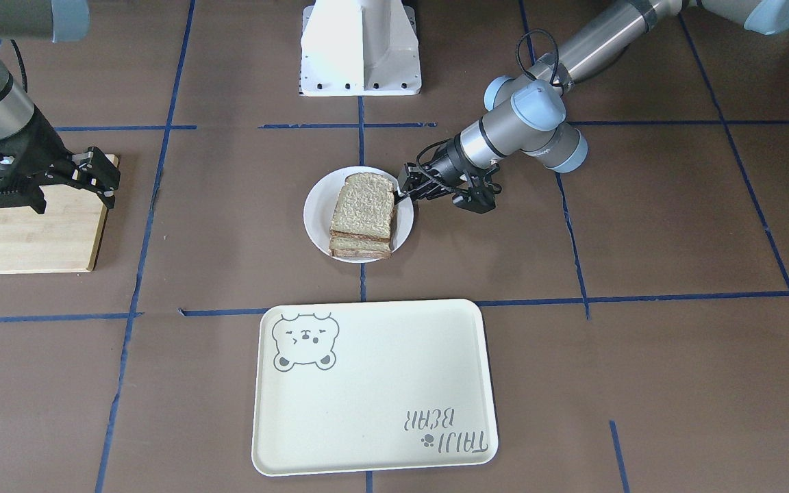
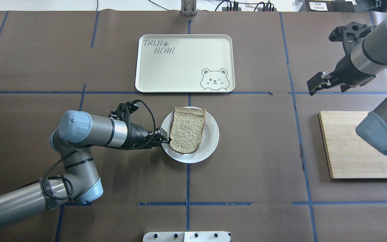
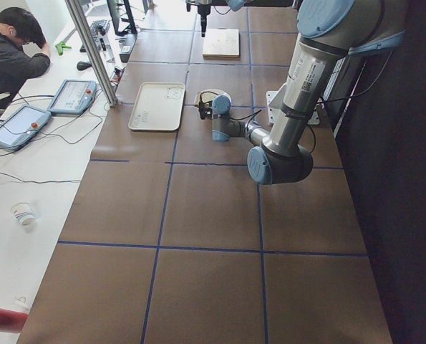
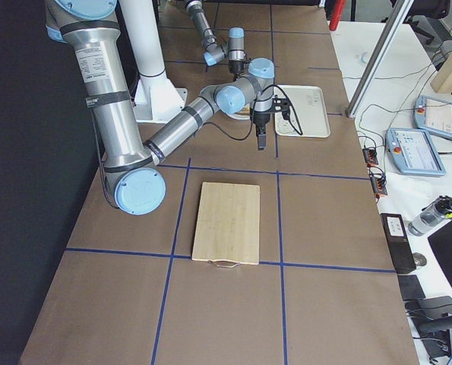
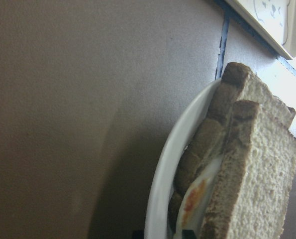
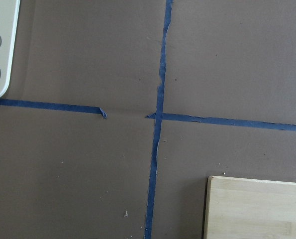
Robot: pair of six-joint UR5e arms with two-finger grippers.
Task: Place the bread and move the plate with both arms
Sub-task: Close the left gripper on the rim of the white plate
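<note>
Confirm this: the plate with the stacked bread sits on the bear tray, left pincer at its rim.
Wrong. The plate stands on the table, short of the bear tray, as the overhead view shows. The rest is right.

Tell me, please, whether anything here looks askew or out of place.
Only mildly: on the plate, the top bread slice sits shifted off the lower slice, whose end pokes out toward the tray. Nothing looks spilled or broken.
</note>
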